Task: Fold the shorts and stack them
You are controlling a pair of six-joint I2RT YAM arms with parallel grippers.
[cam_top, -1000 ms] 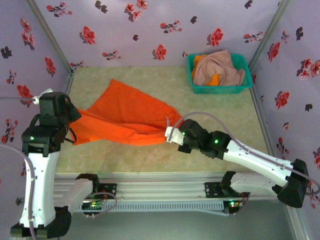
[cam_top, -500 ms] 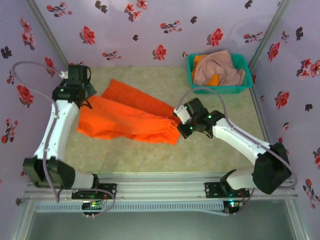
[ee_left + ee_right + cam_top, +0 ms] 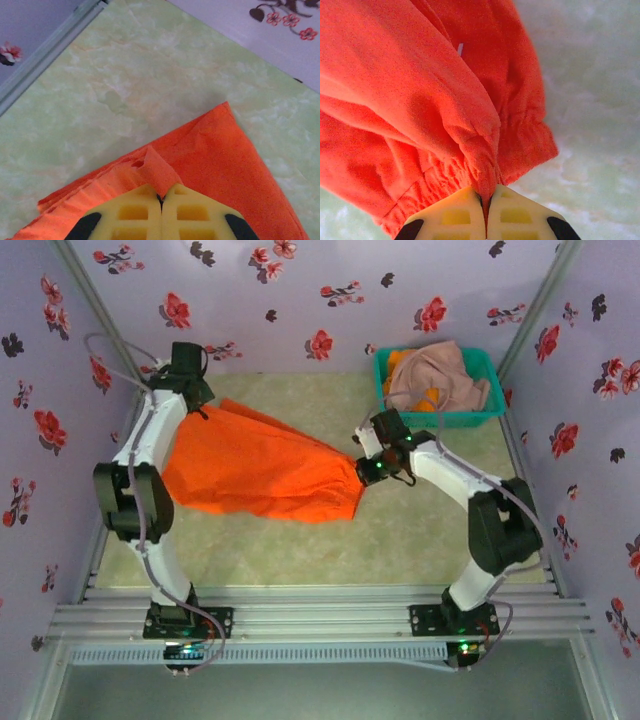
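Observation:
Bright orange shorts hang stretched between my two grippers over the middle of the table. My left gripper is at the far left, shut on a corner of the cloth; in the left wrist view the yellow fingertips pinch a small tab of the orange shorts. My right gripper is shut on the gathered waistband at the right end; in the right wrist view the orange shorts bunch into the closed jaws. More shorts, pink-beige over orange, lie in the basket.
A teal mesh basket stands at the back right corner. Floral walls close in the table on three sides. The pale green marbled table top lies bare in front of the cloth and to its right.
Both arms have carried the orange shorts toward the back of the table. The left gripper went from the near left to the far left corner, and the cloth now spreads wider.

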